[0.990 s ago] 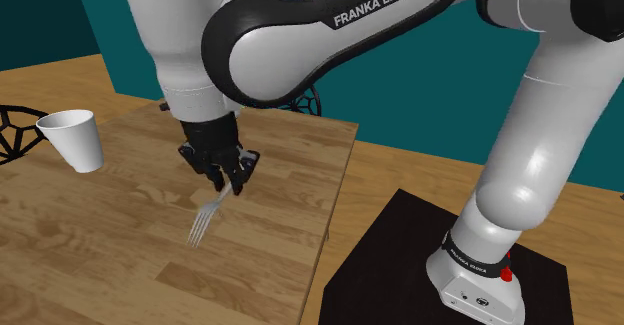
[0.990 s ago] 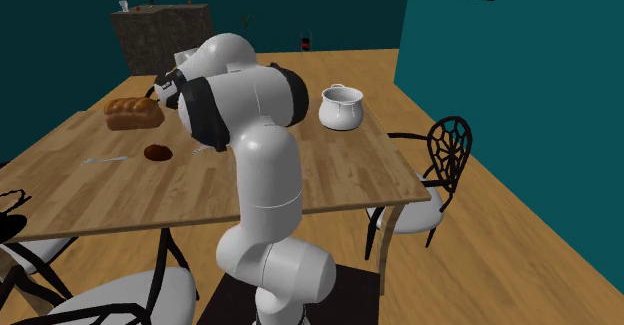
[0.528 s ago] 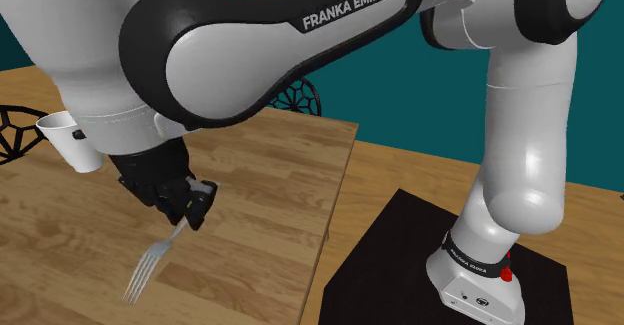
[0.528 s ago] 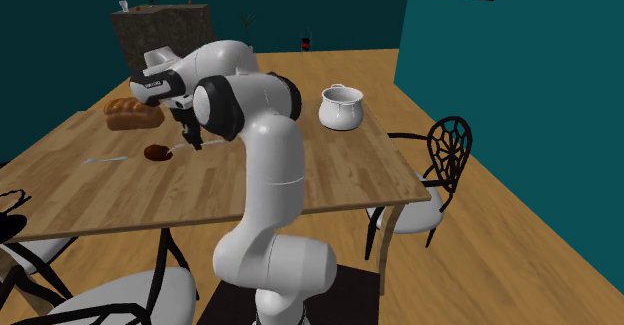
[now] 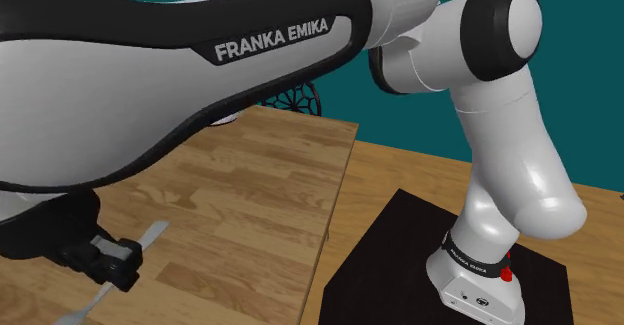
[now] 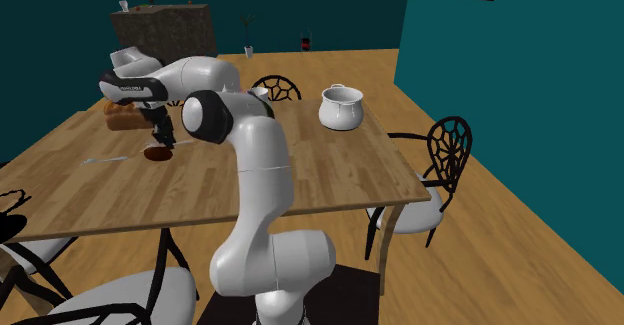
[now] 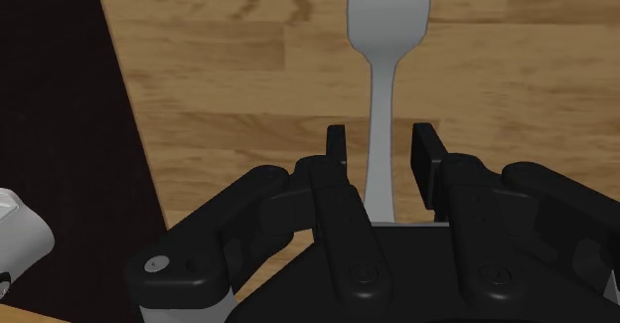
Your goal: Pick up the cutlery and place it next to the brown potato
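Note:
A grey fork [image 7: 387, 33] runs out from between my black fingers, tines pointing away, over bare wood. In the shoulder view the gripper [image 5: 105, 265] is low at the left, open around the fork [image 5: 150, 235], whose handle sticks out up and to the right. From the second exterior view the gripper [image 6: 160, 138] hangs just above the brown potato [image 6: 155, 156] on the wooden table [image 6: 320, 173]. My white arm hides much of the table in the shoulder view.
A loaf of bread [image 6: 122, 118] lies behind the potato. Another piece of cutlery [image 6: 104, 159] lies to the potato's left, and a white pot [image 6: 340, 108] stands at the far right. Chairs [image 6: 440, 163] ring the table. The black stand [image 5: 400, 263] is at the shoulder view's lower right.
The arm has swung across the table with the fork, down and left in the shoulder view, from the table's middle to just above the potato.

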Robot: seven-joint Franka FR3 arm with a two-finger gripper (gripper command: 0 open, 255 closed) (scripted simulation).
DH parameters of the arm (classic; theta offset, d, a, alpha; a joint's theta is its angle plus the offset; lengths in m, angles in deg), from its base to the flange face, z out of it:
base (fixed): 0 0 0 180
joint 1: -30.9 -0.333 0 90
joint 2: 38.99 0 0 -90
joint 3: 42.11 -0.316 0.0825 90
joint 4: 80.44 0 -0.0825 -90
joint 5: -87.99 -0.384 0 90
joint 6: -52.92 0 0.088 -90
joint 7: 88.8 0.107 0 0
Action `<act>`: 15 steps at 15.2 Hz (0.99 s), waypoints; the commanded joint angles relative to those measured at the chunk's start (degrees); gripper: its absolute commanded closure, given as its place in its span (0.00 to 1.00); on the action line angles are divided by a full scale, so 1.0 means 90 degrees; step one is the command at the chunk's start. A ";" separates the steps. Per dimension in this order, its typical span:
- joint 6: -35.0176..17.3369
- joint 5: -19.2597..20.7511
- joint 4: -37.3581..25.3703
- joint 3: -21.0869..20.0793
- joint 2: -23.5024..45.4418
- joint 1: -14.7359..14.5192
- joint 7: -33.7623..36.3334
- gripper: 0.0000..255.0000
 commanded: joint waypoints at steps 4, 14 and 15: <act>0.0202 0.0253 -0.0748 0.0174 0.0573 -0.0635 0.0185 1.00; -0.0542 0.0361 -0.0014 0.0228 0.0696 -0.0445 0.0388 1.00; -0.0611 0.0377 0.0045 0.0238 0.0716 -0.0434 0.0407 1.00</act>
